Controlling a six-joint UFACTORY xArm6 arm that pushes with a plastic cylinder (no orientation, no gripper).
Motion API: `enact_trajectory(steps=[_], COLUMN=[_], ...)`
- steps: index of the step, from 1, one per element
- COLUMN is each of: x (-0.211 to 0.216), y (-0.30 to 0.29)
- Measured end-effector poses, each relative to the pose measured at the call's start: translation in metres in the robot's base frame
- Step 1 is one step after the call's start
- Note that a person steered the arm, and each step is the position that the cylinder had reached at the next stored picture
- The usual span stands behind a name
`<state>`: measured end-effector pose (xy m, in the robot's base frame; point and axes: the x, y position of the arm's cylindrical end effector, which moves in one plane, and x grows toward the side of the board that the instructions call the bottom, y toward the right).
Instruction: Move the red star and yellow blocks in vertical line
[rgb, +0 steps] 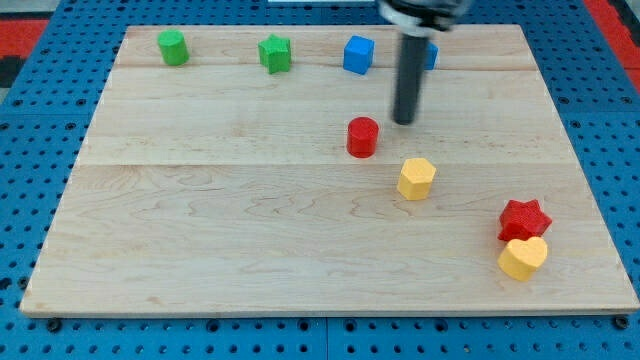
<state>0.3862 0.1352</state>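
The red star block (524, 218) is sitting touching the yellow heart block (522, 257) below it, both lying well apart from the rod's bare tip (403, 121), toward the view's bottom right of the wooden table (200, 230).

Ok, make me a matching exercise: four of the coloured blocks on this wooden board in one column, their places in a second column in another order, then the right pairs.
Column one:
1. red star block
2. green cylinder block
3. red cylinder block
4. yellow hexagonal block

Column two:
A. at the view's top left
B. just left of and below my tip
C. touching the yellow heart block, at the view's lower right
D. right of and below the red cylinder block

Pairs: 1-C, 2-A, 3-B, 4-D
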Motion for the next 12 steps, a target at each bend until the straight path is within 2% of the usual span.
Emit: enact_trajectory(steps=[1,2,3,5,6,8,9,10,12], x=[0.032,0.071,0.092,0.092,0.092,0.086,0.111,0.143,0.148], y=[0.057,0.059,0.038,-0.051,-0.045,0.102,0.162,0.159,0.029])
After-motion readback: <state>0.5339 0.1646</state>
